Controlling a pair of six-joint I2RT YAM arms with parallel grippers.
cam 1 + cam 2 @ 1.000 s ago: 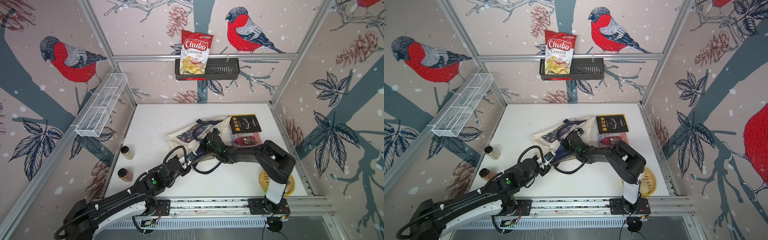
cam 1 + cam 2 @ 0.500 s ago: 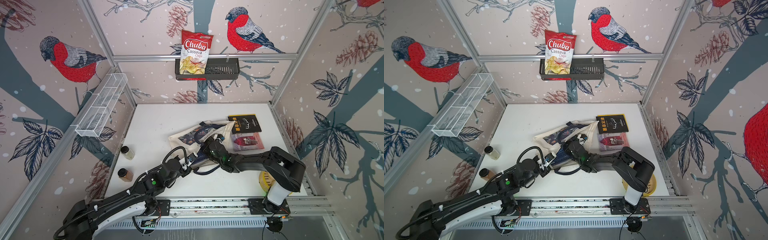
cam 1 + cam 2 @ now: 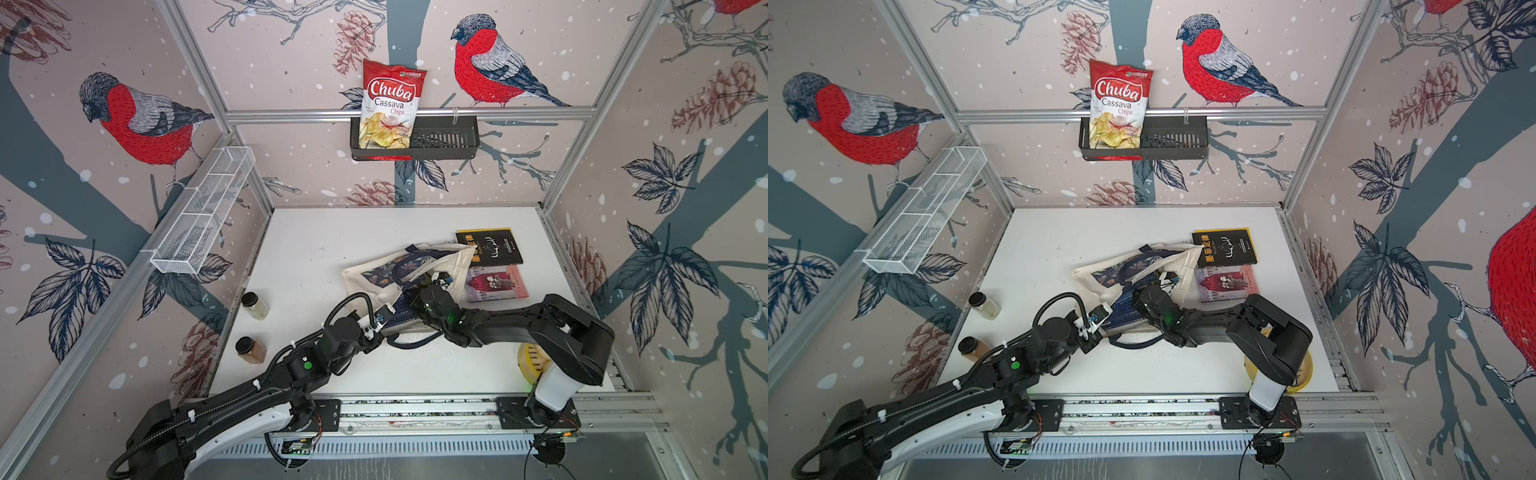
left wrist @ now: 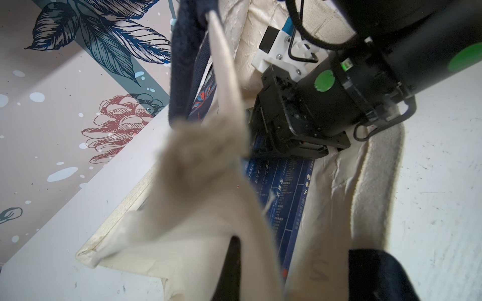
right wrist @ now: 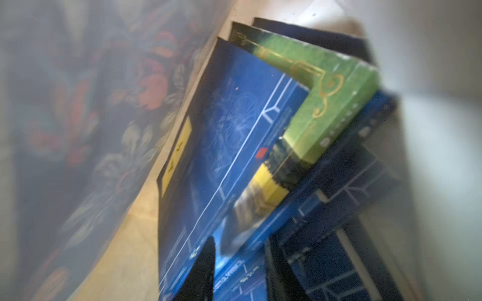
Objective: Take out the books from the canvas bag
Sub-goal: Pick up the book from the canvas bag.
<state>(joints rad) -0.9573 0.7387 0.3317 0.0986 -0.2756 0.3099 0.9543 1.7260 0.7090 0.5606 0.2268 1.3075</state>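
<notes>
- Your left hand is clamped tight on the canvas bag rim; slipping cloth would close the mouth.
- Your right hand straddles a blue book inside, part-open; grip unclear, and the green book may snag.

Mid-frame, the canvas bag lies flat with the right arm entering its mouth. A black book and a pink book lie to its right.
</notes>
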